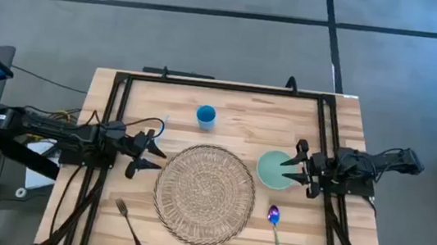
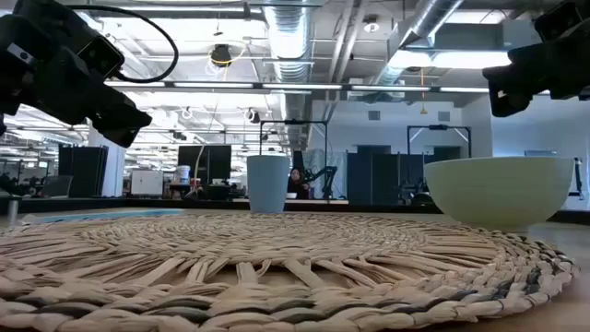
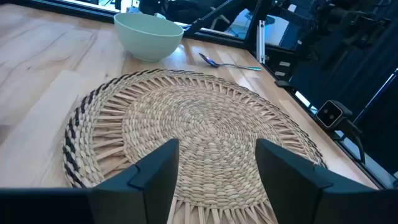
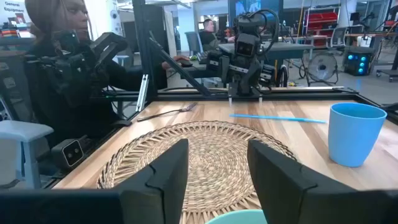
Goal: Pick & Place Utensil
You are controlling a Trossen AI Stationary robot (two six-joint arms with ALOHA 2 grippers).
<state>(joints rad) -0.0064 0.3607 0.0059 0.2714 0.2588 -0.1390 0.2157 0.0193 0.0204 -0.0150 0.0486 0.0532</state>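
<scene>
A round woven placemat (image 1: 204, 193) lies in the table's middle. A fork (image 1: 129, 224) lies near the near-left corner, also seen in the right wrist view (image 4: 168, 112). A spoon with a teal handle (image 1: 276, 228) lies near the mat's right edge, also in the left wrist view (image 3: 227, 63). A pale green bowl (image 1: 275, 170) stands right of the mat, a blue cup (image 1: 205, 117) beyond it. My left gripper (image 1: 151, 155) hovers open at the mat's left edge. My right gripper (image 1: 295, 172) hovers open over the bowl.
A thin blue straw (image 4: 278, 117) lies on the table's left part, near the cup. A black frame (image 1: 223, 86) runs along the table's far and side edges. A person (image 4: 59, 59) sits beyond the table's near side. Bare wood lies on either side of the mat.
</scene>
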